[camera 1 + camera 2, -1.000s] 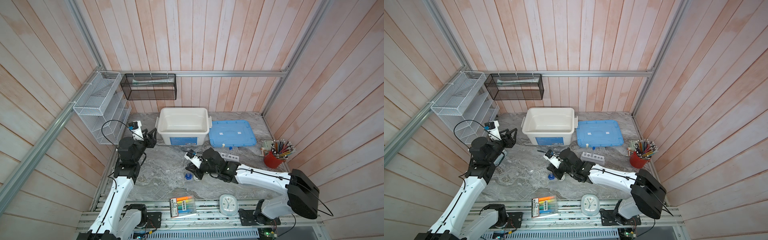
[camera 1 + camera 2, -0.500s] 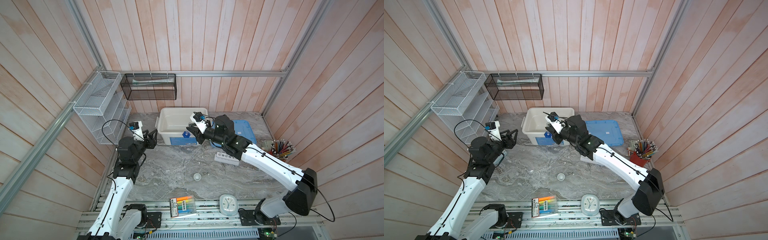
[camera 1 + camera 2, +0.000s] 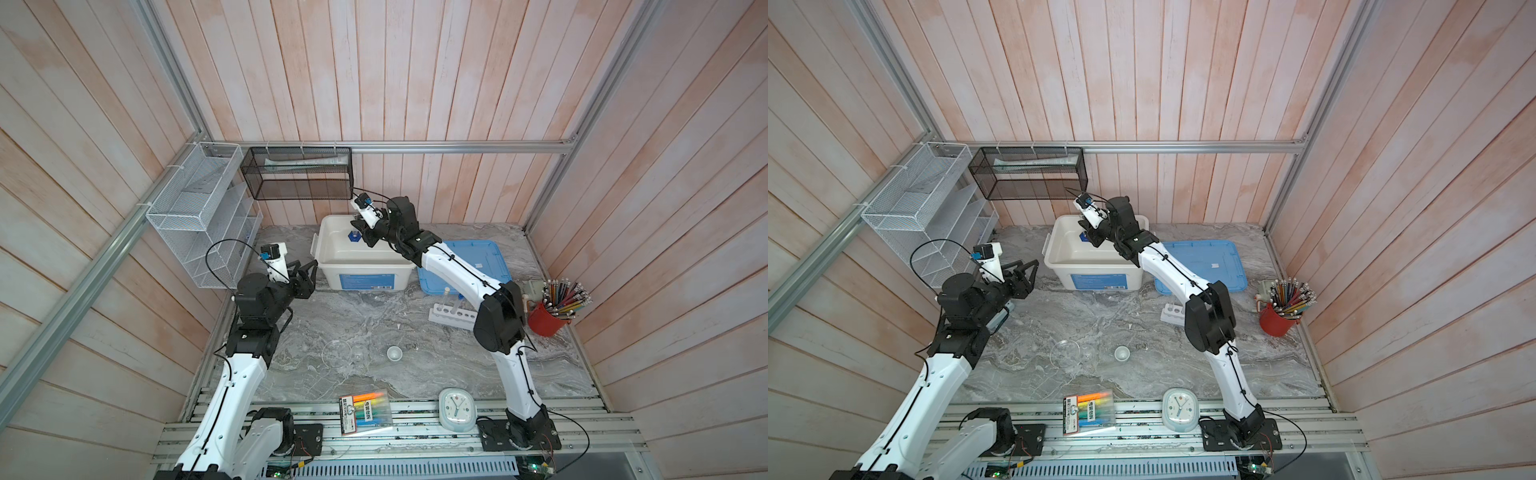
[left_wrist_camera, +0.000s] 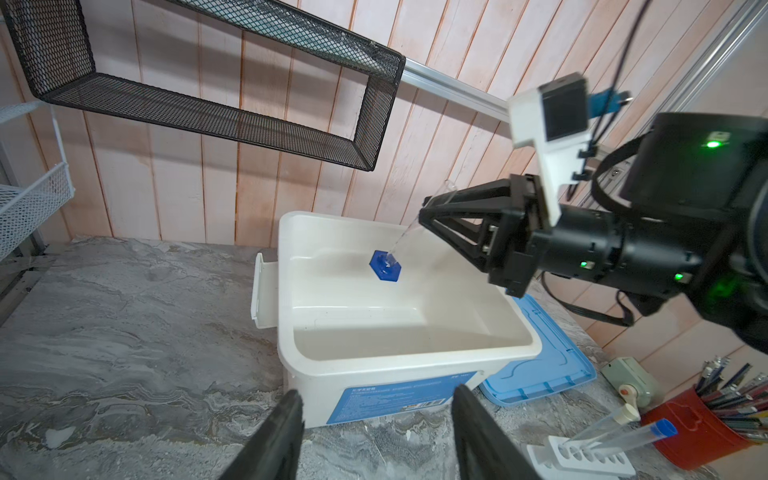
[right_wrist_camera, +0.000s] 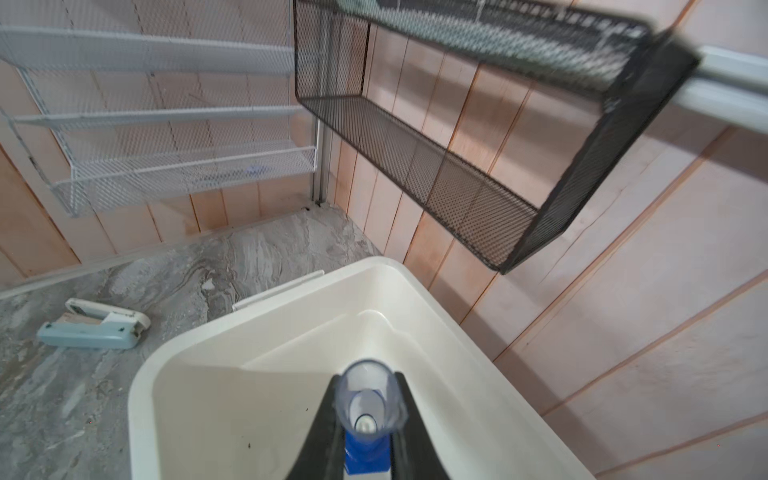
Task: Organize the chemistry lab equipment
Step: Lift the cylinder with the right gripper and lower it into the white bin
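- Black fingers (image 5: pixel 322 428) of the right gripper (image 3: pixel 360 232) are clamped on the clear upper end of the blue-based cylinder (image 4: pixel 385 266), one on each side of its open mouth
- Tilted, the cylinder hangs with its blue hexagonal base lowest, over the far part of the white plastic bin (image 3: pixel 365 279); whether the base touches the bin's wall cannot be told
- Parted wide with nothing between them, the fingers of the left gripper (image 3: pixel 308 266) point at the bin's left end from just beside it, above the marble tabletop (image 3: pixel 374 316)
- Flat on the tabletop, touching the bin's right side, lies the light blue lid (image 3: pixel 478 257)
- Nearer and to the right stands the white six-hole rack (image 4: pixel 582 457), with the blue-capped tube (image 4: pixel 665 428) and the white-capped tube (image 4: pixel 629 413) leaning in its holes
- Near the front middle sits the clear round dish (image 3: pixel 336 353), with the tiny white bowl (image 3: pixel 394 353) to its right, apart from it; the small clear beaker between them is too faint to place surely
- Against the right wall stands the red cup of pencils (image 3: pixel 544 320)
- On the front rail lie the round white clock (image 3: pixel 457 409) and a pack of coloured markers (image 3: pixel 365 411)
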You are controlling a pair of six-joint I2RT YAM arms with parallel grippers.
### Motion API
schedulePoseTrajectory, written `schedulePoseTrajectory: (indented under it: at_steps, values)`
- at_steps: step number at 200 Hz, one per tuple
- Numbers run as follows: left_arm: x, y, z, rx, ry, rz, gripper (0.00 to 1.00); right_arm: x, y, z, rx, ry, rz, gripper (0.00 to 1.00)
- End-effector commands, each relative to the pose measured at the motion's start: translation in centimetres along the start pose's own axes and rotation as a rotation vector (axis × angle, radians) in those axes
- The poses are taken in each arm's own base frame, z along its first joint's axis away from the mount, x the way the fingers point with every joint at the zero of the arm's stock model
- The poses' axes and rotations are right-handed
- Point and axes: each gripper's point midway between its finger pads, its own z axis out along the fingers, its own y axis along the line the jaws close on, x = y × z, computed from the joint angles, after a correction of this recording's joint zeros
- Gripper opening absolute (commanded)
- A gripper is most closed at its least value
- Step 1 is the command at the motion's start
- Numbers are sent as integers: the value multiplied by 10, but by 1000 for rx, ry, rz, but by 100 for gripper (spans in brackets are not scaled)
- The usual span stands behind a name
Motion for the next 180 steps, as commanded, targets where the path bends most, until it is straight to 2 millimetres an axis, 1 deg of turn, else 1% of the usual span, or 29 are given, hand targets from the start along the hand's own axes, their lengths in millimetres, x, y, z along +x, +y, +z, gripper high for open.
schedulePoseTrajectory:
  at_steps: [1, 13, 32, 43, 76, 97, 98, 100, 111, 147, 180]
  values:
    - [-2, -2, -2, 1, 1, 7, 59, 16, 6, 20, -74, 35, -5, 15]
    - [-2, -2, -2, 0, 3, 6, 59, 24, 4, 32, -96, 31, 12, 15]
    - [-2, -1, -2, -3, 7, 1, 59, 32, -1, 42, -120, 13, 38, 15]
    - [-1, -1, -1, -2, 11, 0, 59, 38, -1, 45, -126, 7, 41, 16]
    - [0, 2, 3, -14, 29, 6, 59, 58, 7, 54, -172, 13, 50, 16]
    - [1, 4, 7, -17, 36, 4, 59, 58, 12, 55, -194, 6, 53, 16]
    - [1, 4, 7, -17, 36, 4, 59, 68, 13, 59, -198, 18, 58, 16]
    - [1, 4, 8, -17, 37, 2, 59, 76, 15, 62, -202, 29, 63, 16]
    - [3, 5, 11, -14, 44, -8, 59, 85, 18, 66, -213, 37, 68, 16]
    - [7, 6, 16, -6, 56, -29, 59, 97, 20, 71, -224, 41, 72, 16]
    - [8, 7, 19, -7, 64, -26, 59, 100, 21, 74, -231, 34, 76, 16]
